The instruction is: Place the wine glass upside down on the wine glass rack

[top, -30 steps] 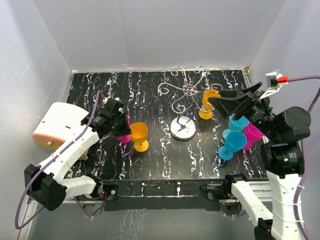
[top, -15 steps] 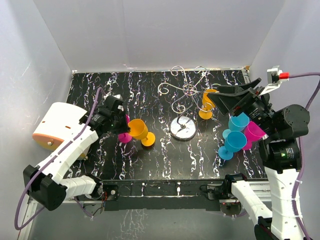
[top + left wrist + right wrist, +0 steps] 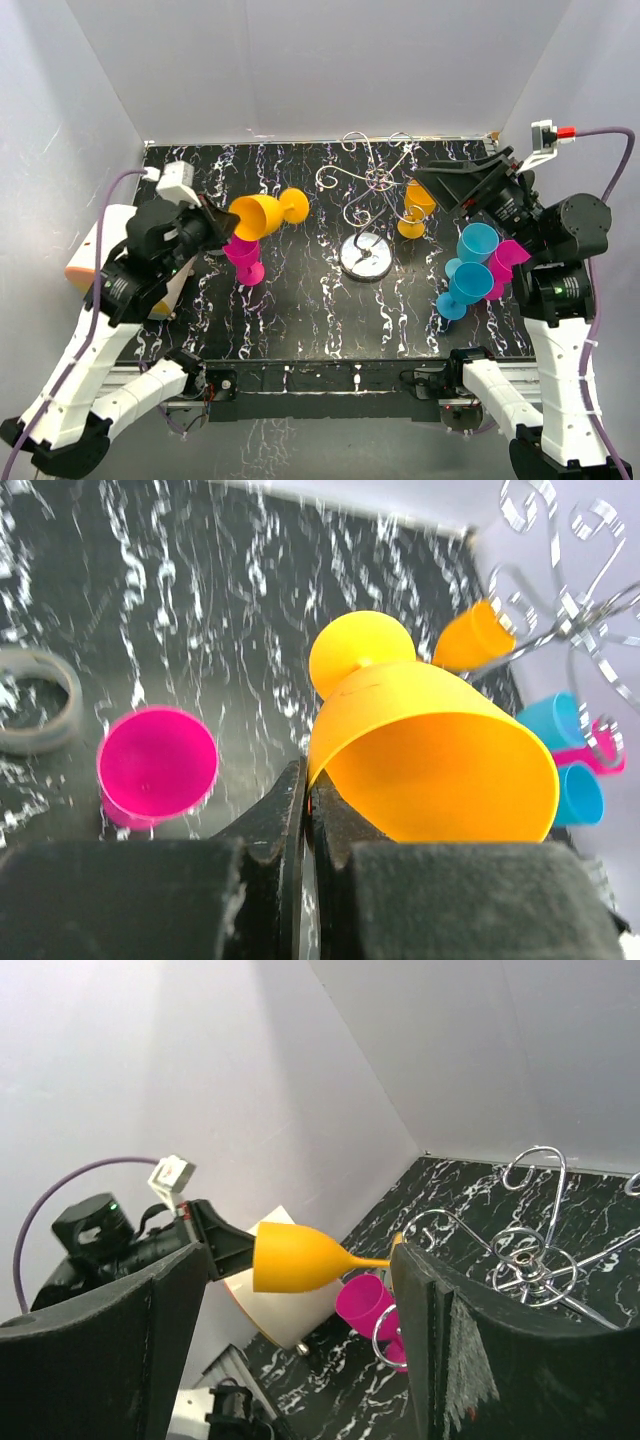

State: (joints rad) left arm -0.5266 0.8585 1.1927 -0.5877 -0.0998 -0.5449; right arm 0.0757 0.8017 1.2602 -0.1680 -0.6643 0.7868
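Left gripper (image 3: 222, 227) pinches the rim of the orange wine glass (image 3: 262, 212), held sideways, foot pointing toward the wine glass rack (image 3: 365, 254). Pink glass (image 3: 244, 258) sits just below. Second orange glass (image 3: 413, 212) beside the rack. Right gripper (image 3: 431, 186) hovers near it.

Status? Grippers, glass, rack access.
Left gripper shut on orange glass, held off the table, tipped sideways. Right gripper open, empty. Second orange glass stands close beside rack.

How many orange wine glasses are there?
2. One orange wine glass is pinched by its rim in the left gripper, tipped sideways; the other orange glass is at the right side of the wine glass rack. None looks hidden.
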